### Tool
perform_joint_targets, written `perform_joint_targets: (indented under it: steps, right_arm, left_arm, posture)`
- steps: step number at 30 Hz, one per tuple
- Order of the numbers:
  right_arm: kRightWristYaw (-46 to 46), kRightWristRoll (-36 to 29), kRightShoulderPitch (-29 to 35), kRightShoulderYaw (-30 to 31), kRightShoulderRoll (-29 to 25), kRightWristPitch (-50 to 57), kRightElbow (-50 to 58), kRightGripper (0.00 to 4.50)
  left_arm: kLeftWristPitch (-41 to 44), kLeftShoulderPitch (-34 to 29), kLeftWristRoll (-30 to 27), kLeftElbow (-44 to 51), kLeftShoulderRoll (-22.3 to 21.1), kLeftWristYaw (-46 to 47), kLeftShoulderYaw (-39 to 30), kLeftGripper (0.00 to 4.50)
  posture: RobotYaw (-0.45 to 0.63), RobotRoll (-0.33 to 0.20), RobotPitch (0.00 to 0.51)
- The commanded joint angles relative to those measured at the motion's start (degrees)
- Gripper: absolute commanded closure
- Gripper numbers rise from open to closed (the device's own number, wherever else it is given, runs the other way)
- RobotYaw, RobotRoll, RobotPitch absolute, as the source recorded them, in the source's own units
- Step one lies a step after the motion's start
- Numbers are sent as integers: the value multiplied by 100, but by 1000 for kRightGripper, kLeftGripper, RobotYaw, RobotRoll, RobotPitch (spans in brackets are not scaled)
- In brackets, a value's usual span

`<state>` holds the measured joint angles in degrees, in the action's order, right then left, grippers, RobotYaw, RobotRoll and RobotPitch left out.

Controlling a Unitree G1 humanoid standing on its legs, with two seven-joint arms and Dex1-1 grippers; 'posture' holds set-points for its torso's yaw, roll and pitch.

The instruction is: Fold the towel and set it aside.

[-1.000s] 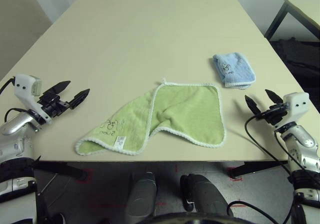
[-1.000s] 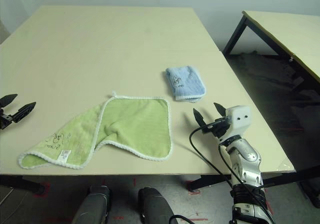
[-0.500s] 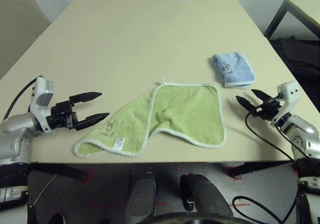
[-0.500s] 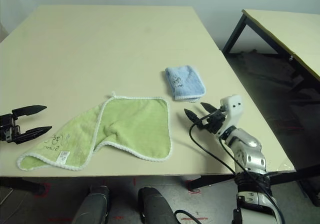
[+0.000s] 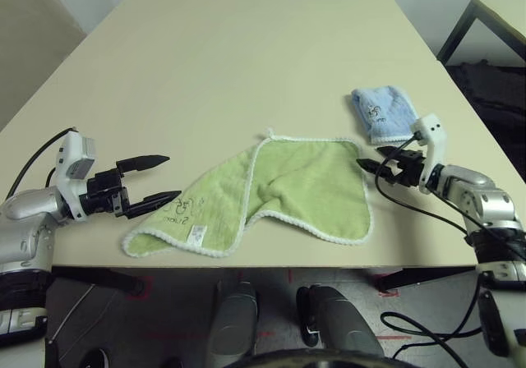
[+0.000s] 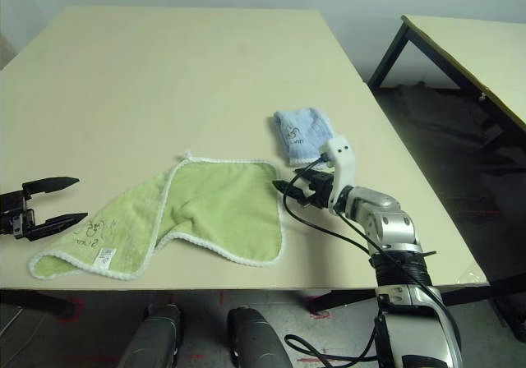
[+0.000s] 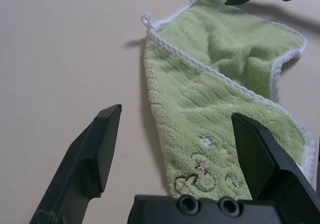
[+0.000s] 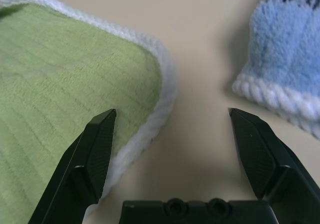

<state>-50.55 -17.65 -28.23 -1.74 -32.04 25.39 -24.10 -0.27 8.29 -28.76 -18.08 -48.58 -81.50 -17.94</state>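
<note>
The green towel (image 5: 271,191) is being lain crosswise on the desk (image 5: 246,64) between two opened hands: left hand (image 5: 156,179), right hand (image 5: 371,165).

Surface: pale cream table (image 5: 246,48), wide and plain.
Green towel (image 5: 304,187): lies flat near the table's front edge, partly folded over itself, white edging, tag and dark doodle at its left end.
Blue towel (image 5: 382,113): small, folded, behind the green towel's right corner, apart from it.
</note>
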Motion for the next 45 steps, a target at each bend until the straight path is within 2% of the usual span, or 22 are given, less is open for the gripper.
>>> perform_joint_targets:
  steps: [1,7,10,11,16,20,21,22,25,29,31,34,38,42,45]
  right_arm:
    - [32,263,-85,185,135,-179,-459,26]
    - [53,258,-263,158,404,-132,-535,26]
    - [12,137,-330,80,480,66,-406,418]
    - [-17,105,-340,68,487,136,-344,660]
    - [-59,61,-324,40,445,344,-88,2636]
    - [-132,-109,-385,-85,336,505,229,4043]
    - [-160,-182,-410,-133,308,569,327,4363]
    - [-198,-270,-459,-184,270,652,443,4467]
    - [-242,-794,-794,-473,218,1220,917,4467]
    - [-131,-1733,-1692,-824,140,2504,1691,4467]
    - [23,-2421,-2561,-1023,237,3273,2062,4467]
    - [491,-3547,-4029,-1630,586,4147,1998,4467]
    - [1082,-4410,-5333,-2233,802,4454,1598,4467]
    - [1358,-4155,-5918,-2159,690,3978,1209,4467]
    - [867,-3573,-5913,-1365,229,3832,1199,4467]
  left_arm:
    - [-112,-35,122,-88,-34,-5,49,0]
    - [-194,-4,175,-142,-16,-7,78,0]
    - [-238,14,207,-174,-9,-7,99,0]
    - [-258,23,224,-191,-10,-5,107,0]
    - [-311,39,262,-245,-17,-18,105,0]
    - [-344,55,290,-300,-35,-31,111,0]
    - [-352,52,294,-307,-38,-33,113,0]
    - [-365,62,306,-330,-41,-35,121,0]
    - [-405,111,350,-415,-51,-43,155,0]
    - [-476,231,408,-602,-86,-65,197,0]
    - [-518,309,478,-693,-112,-85,231,0]
    - [-550,449,529,-804,-133,-103,265,0]
    - [-600,548,563,-883,-133,-90,279,0]
    - [-635,536,564,-891,-116,-55,287,0]
    - [-653,477,552,-864,-96,-20,273,0]
  posture:
    - [114,0,124]
    - [113,0,126]
    - [113,0,126]
    - [113,0,126]
    - [111,0,128]
    - [105,0,130]
    - [104,0,130]
    - [106,0,131]
    - [106,0,131]
    - [99,0,131]
    - [99,0,131]
    - [99,0,131]
    - [100,0,133]
    - [104,0,133]
    - [103,0,132]
